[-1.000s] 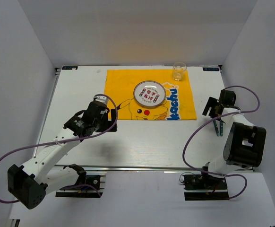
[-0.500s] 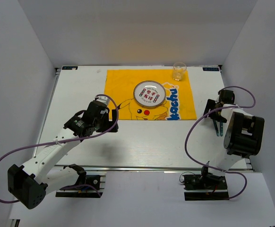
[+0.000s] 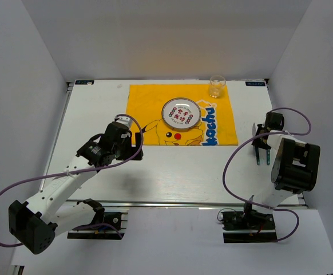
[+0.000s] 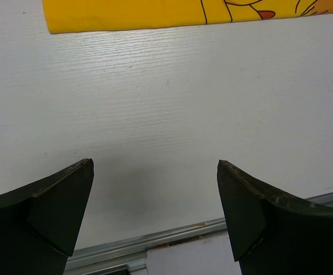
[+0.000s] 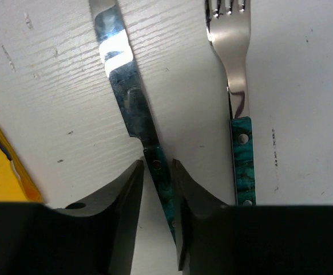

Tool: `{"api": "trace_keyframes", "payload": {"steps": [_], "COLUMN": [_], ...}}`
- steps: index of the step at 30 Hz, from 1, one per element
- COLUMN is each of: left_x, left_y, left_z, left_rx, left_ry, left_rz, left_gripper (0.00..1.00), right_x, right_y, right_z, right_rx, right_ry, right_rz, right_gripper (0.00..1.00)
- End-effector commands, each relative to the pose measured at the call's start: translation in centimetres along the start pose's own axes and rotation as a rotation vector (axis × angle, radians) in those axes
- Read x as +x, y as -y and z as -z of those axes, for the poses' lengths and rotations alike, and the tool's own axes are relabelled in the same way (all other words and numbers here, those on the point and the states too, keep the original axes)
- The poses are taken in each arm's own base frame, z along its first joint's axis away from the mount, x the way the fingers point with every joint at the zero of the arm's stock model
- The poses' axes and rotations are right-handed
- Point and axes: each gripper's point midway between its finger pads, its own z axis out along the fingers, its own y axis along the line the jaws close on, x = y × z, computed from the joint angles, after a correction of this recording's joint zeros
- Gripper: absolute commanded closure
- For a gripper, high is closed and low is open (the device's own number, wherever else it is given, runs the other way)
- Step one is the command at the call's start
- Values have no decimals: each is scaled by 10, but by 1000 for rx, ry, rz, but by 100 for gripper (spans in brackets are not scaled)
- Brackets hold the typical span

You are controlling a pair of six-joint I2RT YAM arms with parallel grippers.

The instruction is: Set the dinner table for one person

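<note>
Right fingers drawn in to a narrow gap about the green handle of the knife, apparently touching it on both sides; the knife lies flat on the white surface, the dinner table to be set, which spans the whole scene beneath the arms. The fork lies just right of the knife, apart from it, with both pieces to the right of the yellow mat. The mat carries the plate, and the glass stands at its far right corner. Left fingers spread wide and holding nothing, above bare surface between the mat's near edge and the metal rail. Probable hazards: the handle runs slightly askew between the fingers, so a lift may let the knife swivel and its blade droop. The handle is thin and flat against a hard top, so the grip may catch little of it and slip. The nearby fork may be nudged by the right-hand finger. Materials: polished, mirror-bright steel blade and tines; mottled green riveted handles; faintly grained matte surface; soft printed cloth mat; clear glass; round, patterned plate.
</note>
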Motion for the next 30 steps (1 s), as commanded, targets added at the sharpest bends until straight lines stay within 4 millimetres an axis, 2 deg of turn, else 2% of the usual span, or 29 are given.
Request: {"api": "trace_keyframes", "payload": {"steps": [1, 2, 3, 5, 9, 10, 12, 13, 14, 15, 16, 17, 18, 19, 20, 21, 22, 23, 24, 25, 26, 28, 30], "left_x": [-5, -5, -5, -6, -6, -6, -6, -6, -7, -8, -9, -10, -10, -10, -10, -11, -11, -11, -11, -11, -12, -11, -11], "left_y": [2, 2, 1, 1, 1, 1, 1, 1, 1, -3, -5, -6, -11, -11, -12, -11, -11, -11, -12, -12, -13, -14, -14], "left_z": [5, 5, 4, 5, 6, 6, 6, 6, 6, 6, 6, 6, 7, 7, 7, 9, 9, 10, 9, 10, 10, 8, 8], "left_rx": [18, 18, 17, 15, 15, 15, 15, 15, 13, -2, -12, -22, -48, -51, -51, -44, -44, -45, -46, -51, -54, -61, -65], "left_ry": [33, 33, 30, 34, 38, 38, 38, 38, 40, 44, 49, 52, 54, 58, 59, 69, 70, 72, 72, 73, 76, 73, 68], "left_rz": [0, 2, 0, 0, 2, 2, 4, 5, 6, 14, 17, 28, 33, 38, 38, 39, 39, 40, 42, 43, 45, 46, 46], "left_gripper": [2, 2, 2, 2, 2, 2, 2, 2, 2, 2, 2, 2, 2, 2, 2, 2, 2, 2, 2, 2, 2, 2, 2], "right_x": [40, 39, 40, 39, 33, 23, 16, -1, -5, -6, -22, -26, -17, -18, -42, -39, -40, -62, -56, -53, -75, -73, -85], "right_y": [-4, -5, -7, -12, -27, -33, -49, -56, -75, -81, -104, -116, -119, -130, -143, -149, -152, -162, -168, -169, -176, -182, -189], "right_z": [-2, 0, 1, 4, 14, 20, 29, 37, 42, 47, 54, 57, 52, 53, 59, 50, 49, 53, 40, 39, 42, 30, 29], "right_rx": [-15, -25, -28, -45, -83, -96, -131, -146, -179, -184, -212, -223, -206, -211, -217, -207, -196, -206, -200, -188, -192, -168, -169], "right_ry": [-117, -116, -119, -118, -111, -87, -78, -41, -36, -54, -33, -41, -103, -117, -76, -109, -125, -86, -132, -174, -135, -162, -126], "right_rz": [-31, -45, -52, -61, -57, -51, -46, -45, -13, 2, 44, 71, 91, 117, 129, 149, 161, 168, 183, 194, 199, 224, 231], "right_gripper": [72, 78, 91, 100, 100, 100, 100, 100, 100, 100, 100, 100, 100, 100, 100, 100, 100, 100, 100, 100, 100, 100, 100]}}
